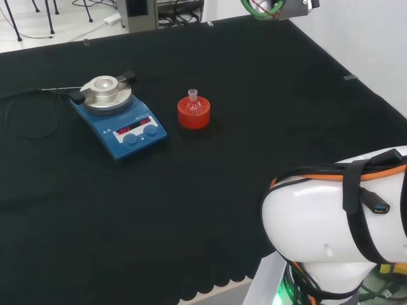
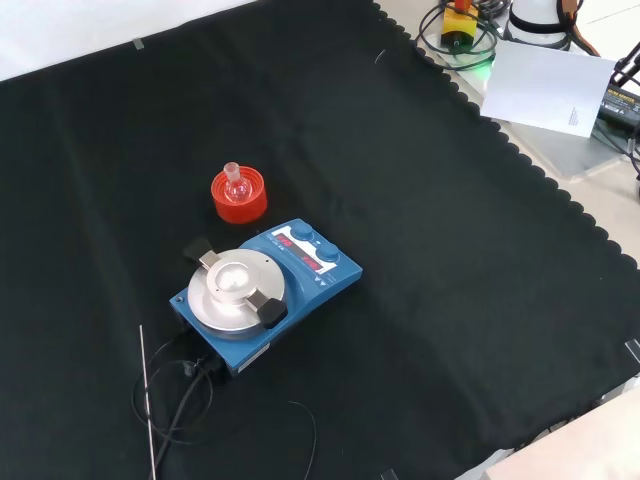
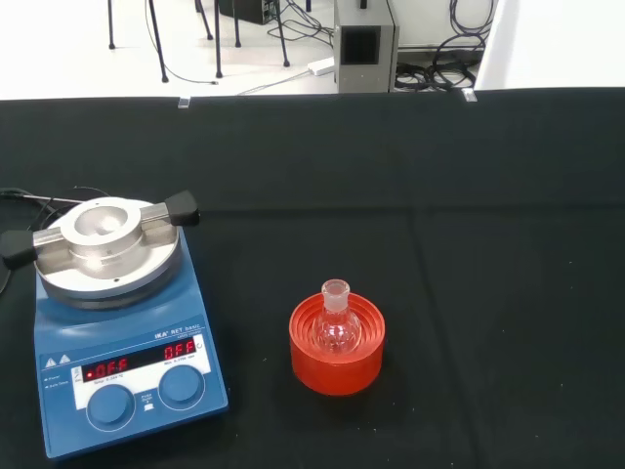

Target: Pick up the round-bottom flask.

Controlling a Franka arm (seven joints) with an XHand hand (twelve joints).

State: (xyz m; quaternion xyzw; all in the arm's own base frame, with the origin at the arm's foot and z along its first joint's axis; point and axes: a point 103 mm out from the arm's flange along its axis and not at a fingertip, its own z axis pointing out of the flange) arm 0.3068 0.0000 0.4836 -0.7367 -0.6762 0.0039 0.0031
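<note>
Round-bottom flask (image 1: 193,101) on red stand (image 1: 193,116), stirrer (image 1: 119,117) beside

Upper frame of the wrist view — pale floor (image 3: 78,68), dark chair legs (image 3: 161,39), a grey box (image 3: 365,44), trailing cables (image 3: 439,68).

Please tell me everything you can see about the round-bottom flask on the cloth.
The round-bottom flask is small, of clear glass, with a round bulb and a short neck with a thickened lip. It stands upright, seated in a red ribbed ring stand on the black cloth, to the right of the blue hotplate stirrer in the head view. It looks empty. Nothing else touches it.
</note>
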